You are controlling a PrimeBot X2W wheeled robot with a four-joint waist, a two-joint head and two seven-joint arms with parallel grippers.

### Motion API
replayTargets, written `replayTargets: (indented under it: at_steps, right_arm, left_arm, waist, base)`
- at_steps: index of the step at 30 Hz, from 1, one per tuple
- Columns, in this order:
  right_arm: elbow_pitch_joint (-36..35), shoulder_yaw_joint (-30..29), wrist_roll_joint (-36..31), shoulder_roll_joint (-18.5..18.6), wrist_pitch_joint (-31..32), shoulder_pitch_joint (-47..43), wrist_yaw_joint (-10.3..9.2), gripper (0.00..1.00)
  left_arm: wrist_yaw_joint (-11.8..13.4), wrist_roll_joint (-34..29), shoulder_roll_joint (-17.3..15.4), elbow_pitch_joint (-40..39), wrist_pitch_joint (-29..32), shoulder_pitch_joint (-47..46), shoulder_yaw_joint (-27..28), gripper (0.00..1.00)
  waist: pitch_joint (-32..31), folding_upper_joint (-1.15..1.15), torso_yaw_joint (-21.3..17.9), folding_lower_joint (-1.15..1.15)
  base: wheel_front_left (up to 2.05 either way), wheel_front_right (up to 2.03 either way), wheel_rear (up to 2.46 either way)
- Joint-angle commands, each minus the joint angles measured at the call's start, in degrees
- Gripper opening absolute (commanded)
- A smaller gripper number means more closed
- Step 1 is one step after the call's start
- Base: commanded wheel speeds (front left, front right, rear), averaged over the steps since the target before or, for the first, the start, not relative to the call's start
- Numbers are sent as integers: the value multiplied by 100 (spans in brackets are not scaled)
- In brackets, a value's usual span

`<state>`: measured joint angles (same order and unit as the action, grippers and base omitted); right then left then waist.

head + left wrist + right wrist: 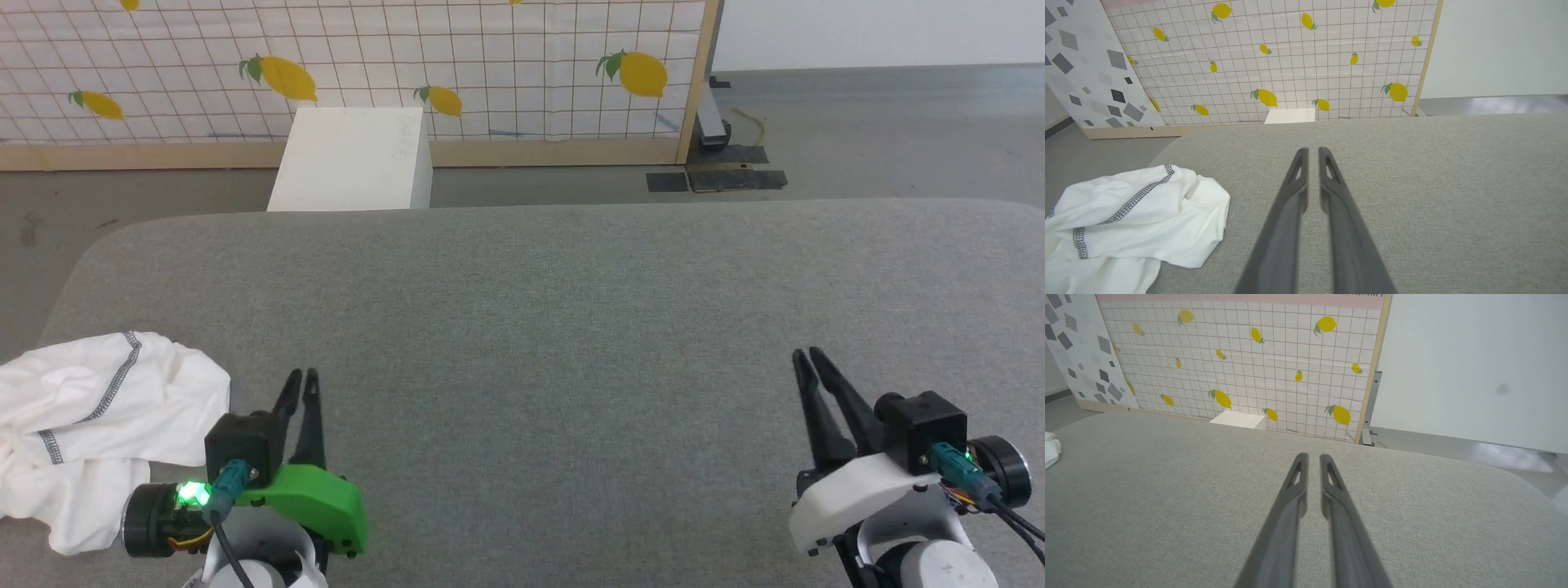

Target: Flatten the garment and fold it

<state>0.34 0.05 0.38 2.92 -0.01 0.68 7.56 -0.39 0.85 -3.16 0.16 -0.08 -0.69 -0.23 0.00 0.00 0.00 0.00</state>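
Claws nearest, both clenched on nothing: left claw (302,377), right claw (806,356), well above grey table (539,310). Shirt (98,416) crumpled at table's left edge, just beside left claw, not held. Thin, soft, light; likely to slide and bunch. Best hold: a stitched seam edge. Left wrist view gives its folds closely; right wrist view, a white sliver.
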Motion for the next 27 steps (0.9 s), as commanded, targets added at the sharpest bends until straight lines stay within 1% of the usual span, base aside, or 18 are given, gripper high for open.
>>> replayTargets:
  at_steps: [1,8,14,20,27]
  right_arm:
    - [0,0,0,0,0,0,0,100]
    - [4,-22,20,0,-61,-8,0,100]
    - [5,-38,27,0,-127,-19,-1,100]
    - [3,-48,35,-1,-193,-33,-1,100]
    - [12,-41,50,-1,-278,-38,-2,100]
  left_arm:
    - [0,7,0,0,0,0,-4,100]
    - [28,55,1,39,-69,-23,-71,100]
    - [67,93,2,91,-142,-56,-128,100]
    - [100,134,-5,129,-214,-89,-176,100]
    - [166,195,-26,154,-309,-104,-203,100]
  waist:
    - [0,0,0,0]
    - [0,0,19,0]
    - [-1,0,115,0]
    - [0,0,316,0]
    - [4,0,679,0]
  base:
    - [0,0,0]
    - [0,0,0]
    - [0,0,0]
    - [0,0,0]
    - [0,0,0]
